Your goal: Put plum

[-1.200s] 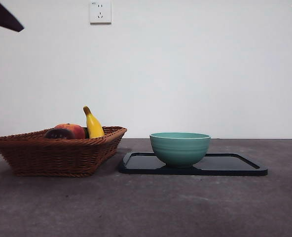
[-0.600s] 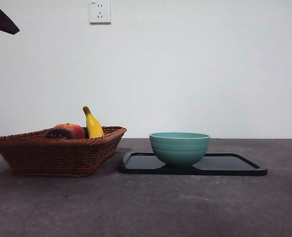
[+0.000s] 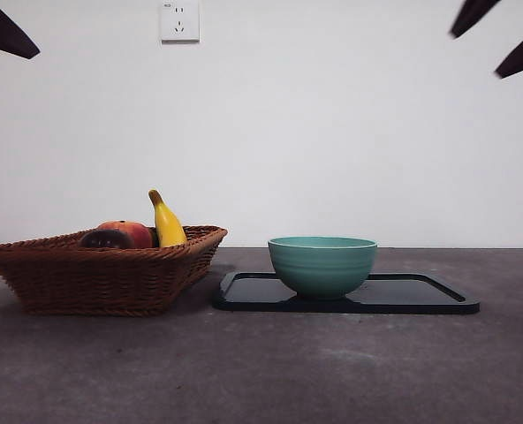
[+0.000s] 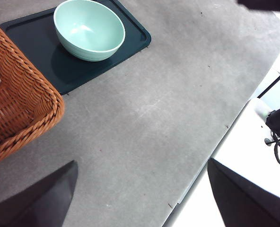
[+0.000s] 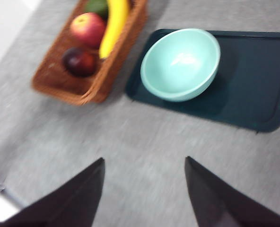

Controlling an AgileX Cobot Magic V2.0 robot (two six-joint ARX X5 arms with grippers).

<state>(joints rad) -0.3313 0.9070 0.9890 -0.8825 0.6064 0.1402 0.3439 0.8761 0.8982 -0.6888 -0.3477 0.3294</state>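
Observation:
The dark maroon plum (image 5: 79,62) lies in the brown wicker basket (image 5: 59,84), beside a red apple-like fruit (image 5: 88,28) and a yellow banana (image 5: 112,25). From the front only its dark top (image 3: 105,238) shows over the basket (image 3: 102,278) rim. My right gripper (image 5: 144,163) is open, high above the table in front of the basket and bowl; its two tips (image 3: 496,37) show at the upper right of the front view. My left gripper (image 4: 142,168) is open, high over bare table, with a tip (image 3: 3,31) at the upper left.
A teal bowl (image 3: 322,264) stands empty on a dark tray (image 3: 420,296) right of the basket; both also show in the left wrist view, bowl (image 4: 89,29) and tray (image 4: 64,71). The table's edge (image 4: 215,146) runs past the left gripper, with cables beyond it.
The right gripper has come down into the front view's upper right corner, now showing two spread tips. The right wrist picture is blurred by motion. The fruit, basket and bowl are unmoved.

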